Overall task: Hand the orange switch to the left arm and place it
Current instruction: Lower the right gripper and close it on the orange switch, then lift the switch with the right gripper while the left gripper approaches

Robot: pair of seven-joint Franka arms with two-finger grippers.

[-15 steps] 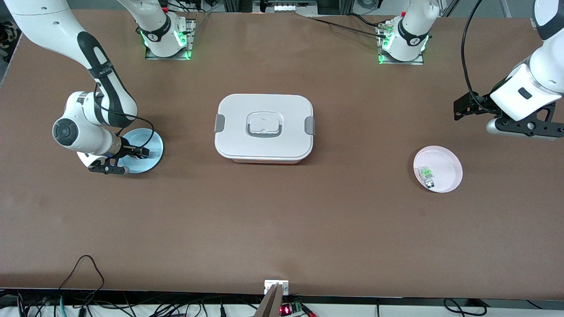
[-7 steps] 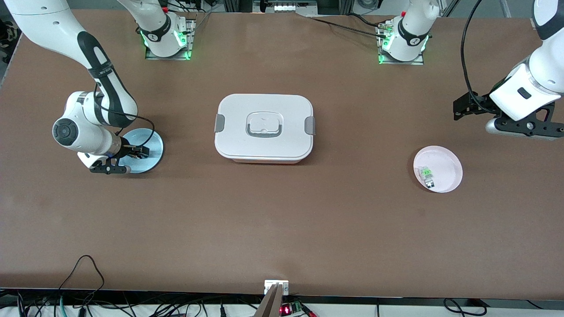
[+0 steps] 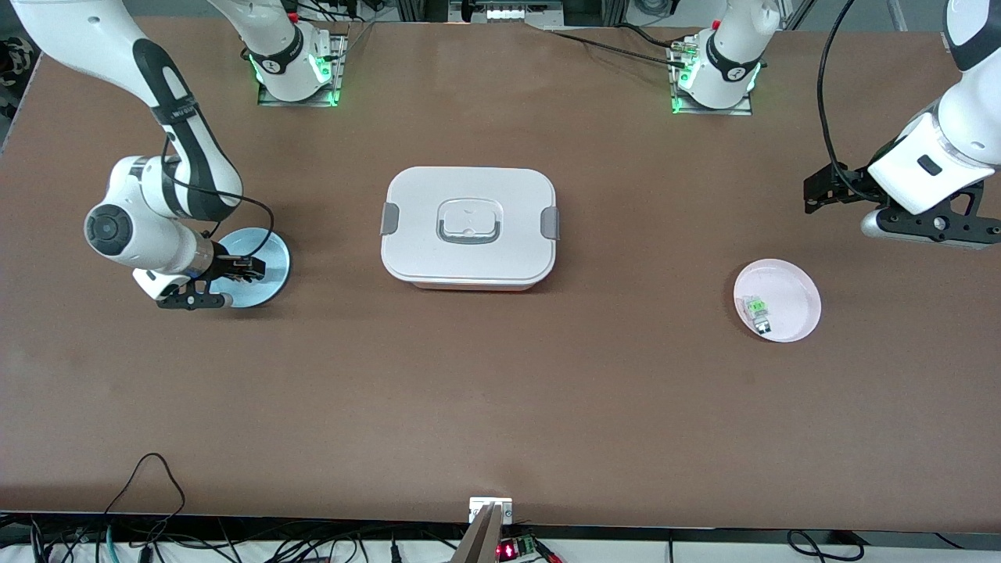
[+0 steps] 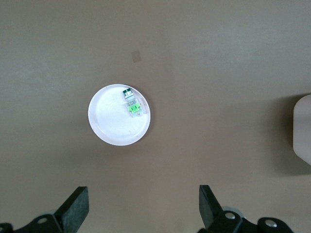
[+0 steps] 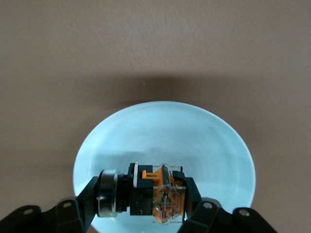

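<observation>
My right gripper (image 3: 249, 270) is shut on the orange switch (image 5: 155, 194), a small black and orange part with a metal ring end. It holds it just above the light blue plate (image 3: 270, 266) near the right arm's end of the table. The wrist view shows the plate (image 5: 194, 131) under the switch. The white lidded box (image 3: 469, 227) with grey clips stands in the middle of the table. My left gripper (image 4: 143, 206) is open and empty, held in the air near the left arm's end, over the table beside the pink plate (image 3: 794, 289).
The pink plate (image 4: 109, 124) holds a small clear-and-green switch (image 3: 757, 310), also seen in the left wrist view (image 4: 131, 102). The box's corner (image 4: 303, 131) shows at the edge of that view. Cables hang along the table edge nearest the front camera.
My right arm has lifted slightly with the orange switch, and shifted a little toward its own end of the table. The left arm has not moved.
</observation>
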